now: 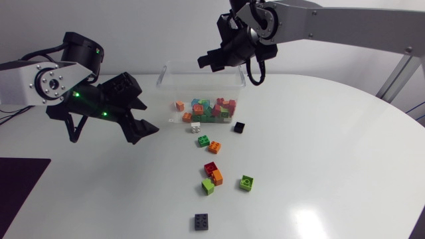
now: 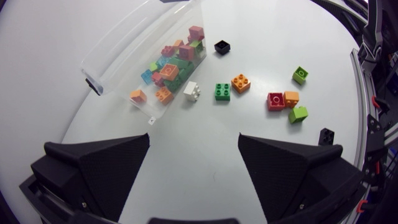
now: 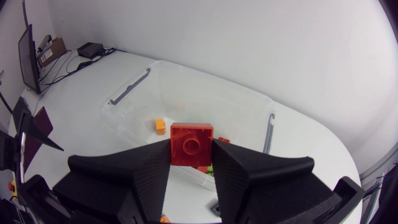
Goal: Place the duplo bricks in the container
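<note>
Now right tool [image 3: 191, 160] clamped on red square duplo brick [image 3: 191, 142] — hangs over opening of clear plastic container [image 3: 249, 106], drop path straight down; left tool [image 2: 194, 148] apart, empty, beside container.

The counter [image 1: 332, 146] is viewed from above by the head camera; closer wrist views are angled down, with the container [image 1: 192, 79] shared by all three.
</note>
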Robot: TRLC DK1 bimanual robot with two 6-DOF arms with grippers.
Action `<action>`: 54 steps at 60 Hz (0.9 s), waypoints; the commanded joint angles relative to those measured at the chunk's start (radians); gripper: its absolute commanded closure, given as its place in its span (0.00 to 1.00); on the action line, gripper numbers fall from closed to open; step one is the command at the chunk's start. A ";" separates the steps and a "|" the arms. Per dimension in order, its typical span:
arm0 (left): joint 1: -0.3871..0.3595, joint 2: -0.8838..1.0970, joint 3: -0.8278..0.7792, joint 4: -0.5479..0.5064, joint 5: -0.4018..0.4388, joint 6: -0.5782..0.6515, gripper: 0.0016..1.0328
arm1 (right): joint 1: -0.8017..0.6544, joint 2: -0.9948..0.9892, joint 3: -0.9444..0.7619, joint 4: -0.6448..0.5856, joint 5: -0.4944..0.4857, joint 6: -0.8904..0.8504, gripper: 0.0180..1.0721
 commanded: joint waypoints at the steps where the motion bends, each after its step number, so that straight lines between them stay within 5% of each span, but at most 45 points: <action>1: 0.016 -0.029 -0.043 -0.017 0.012 0.057 0.04 | 0.004 0.051 0.052 0.018 0.014 -0.020 0.64; 21: 0.043 -0.103 -0.126 -0.084 0.067 0.209 0.04 | -0.025 0.217 0.215 0.040 0.057 -0.020 0.62; 31: 0.043 -0.107 -0.127 -0.142 0.070 0.221 0.04 | -0.034 0.298 0.335 -0.019 0.072 -0.022 0.14; 43: 0.014 -0.173 -0.137 -0.259 0.075 0.261 0.04 | -0.034 0.235 0.279 -0.036 0.077 -0.028 0.10; 54: -0.018 -0.248 -0.233 -0.291 0.079 0.442 0.05 | -0.045 0.105 0.115 0.000 0.071 -0.046 0.07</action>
